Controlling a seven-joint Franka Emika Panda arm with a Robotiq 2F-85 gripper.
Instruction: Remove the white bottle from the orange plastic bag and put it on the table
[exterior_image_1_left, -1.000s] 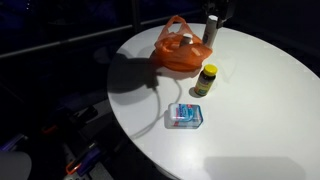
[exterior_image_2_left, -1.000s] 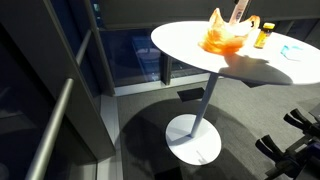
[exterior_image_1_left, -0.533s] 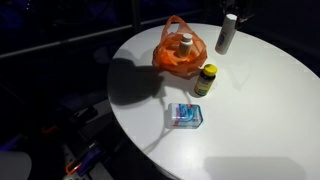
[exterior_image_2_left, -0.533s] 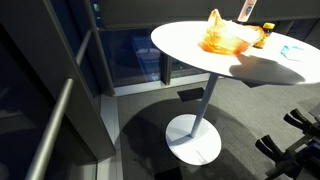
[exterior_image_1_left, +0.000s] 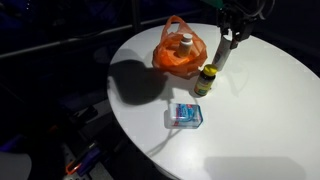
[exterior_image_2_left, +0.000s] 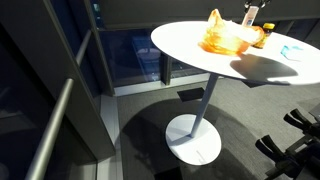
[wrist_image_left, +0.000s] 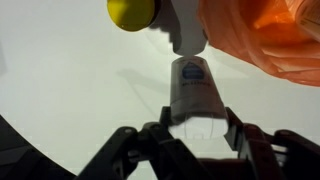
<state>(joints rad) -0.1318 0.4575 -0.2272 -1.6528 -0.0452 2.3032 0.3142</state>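
Note:
My gripper (exterior_image_1_left: 230, 36) is shut on the white bottle (exterior_image_1_left: 226, 56) and holds it upright, low over the round white table (exterior_image_1_left: 260, 110), just right of the orange plastic bag (exterior_image_1_left: 178, 55). I cannot tell whether its base touches the table. In the wrist view the bottle (wrist_image_left: 194, 90) sits between the jaws (wrist_image_left: 198, 126), with the orange bag (wrist_image_left: 270, 35) beside it. Another bottle with a pale cap (exterior_image_1_left: 185, 42) stands inside the bag. In an exterior view the gripper (exterior_image_2_left: 250, 12) is right of the bag (exterior_image_2_left: 228, 36).
A small bottle with a yellow lid (exterior_image_1_left: 206, 80) stands close to the held bottle, and its lid shows in the wrist view (wrist_image_left: 132, 10). A blue box (exterior_image_1_left: 186, 115) lies nearer the table's front. The table edge (exterior_image_2_left: 200, 55) drops off to the floor.
The gripper has carried the white bottle towards the table's front, right of the bag, and lowered it towards the table beside the yellow-lidded bottle.

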